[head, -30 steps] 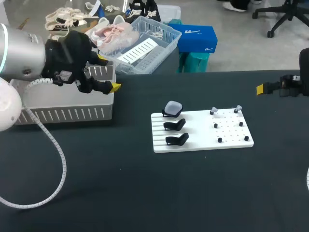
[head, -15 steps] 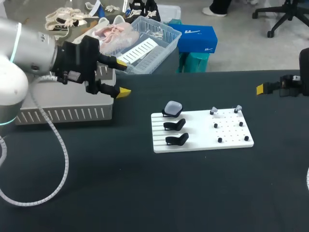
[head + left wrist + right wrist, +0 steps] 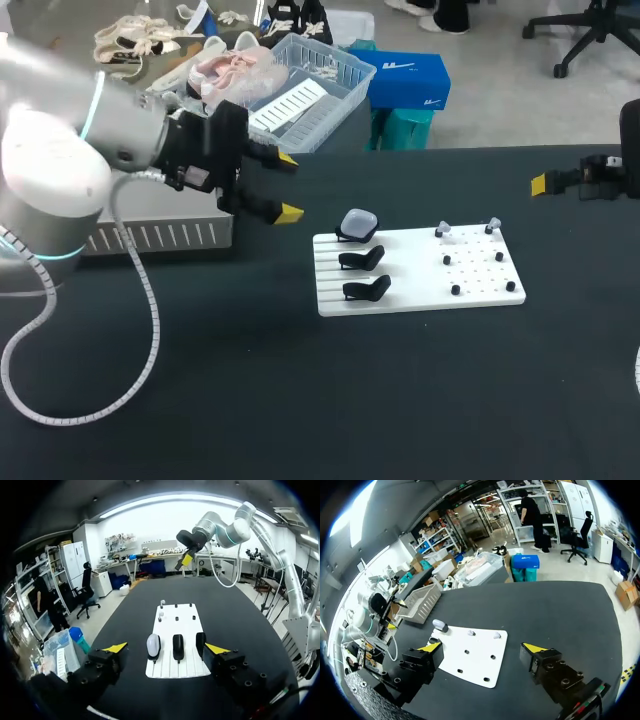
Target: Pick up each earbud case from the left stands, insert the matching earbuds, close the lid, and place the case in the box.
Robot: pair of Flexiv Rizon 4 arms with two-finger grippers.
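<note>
table [image 3: 350, 400]: black | on it: white board [image 3: 420, 282]; white box [image 3: 190, 236]

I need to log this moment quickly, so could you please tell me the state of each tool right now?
Left tool: open, holding nothing.
Right tool: open, holding nothing.

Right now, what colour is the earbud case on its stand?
Pale lilac; the earbud case shows best in the head view.

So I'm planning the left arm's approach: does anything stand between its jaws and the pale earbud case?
Nothing visible does. The left jaws hang open over the table, and the earbud case sits on the end one of three stands on the white board; only black tabletop shows between them.
</note>
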